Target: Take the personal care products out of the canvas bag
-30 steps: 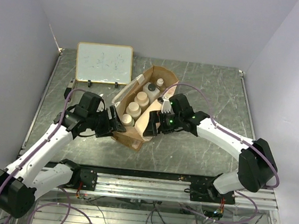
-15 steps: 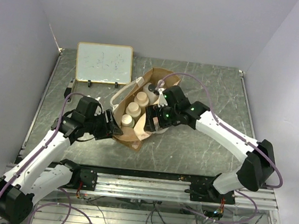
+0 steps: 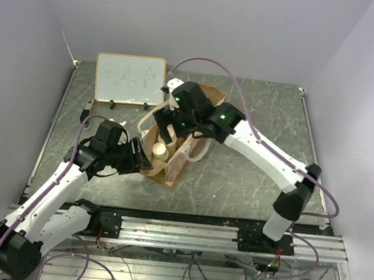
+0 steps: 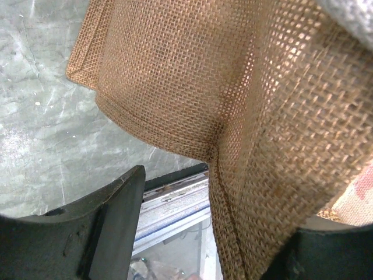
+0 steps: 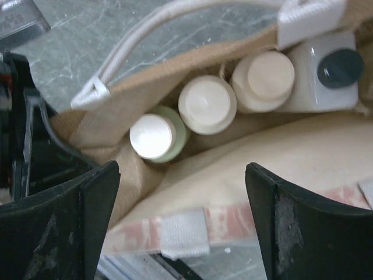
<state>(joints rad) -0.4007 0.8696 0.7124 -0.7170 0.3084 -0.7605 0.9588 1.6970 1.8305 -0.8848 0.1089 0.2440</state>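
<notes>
We are hovering right claw point(image 5: 182, 172), wide open, empty, straight above upright cream-capped bottles point(image 5: 207, 105) in canvas bag point(image 5: 192, 61); left claw point(image 4: 221, 224) grip unclear.

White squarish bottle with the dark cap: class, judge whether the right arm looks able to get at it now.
Probably yes. The right gripper hangs over the canvas bag's open mouth with its fingers apart. The white bottle shows uncovered from above, though a cream bottle sits tight beside it.

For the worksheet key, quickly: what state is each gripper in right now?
Left gripper: open around canvas bag fabric, not clamped on it.
Right gripper: open, holding nothing, above the bottles in the bag.
</notes>
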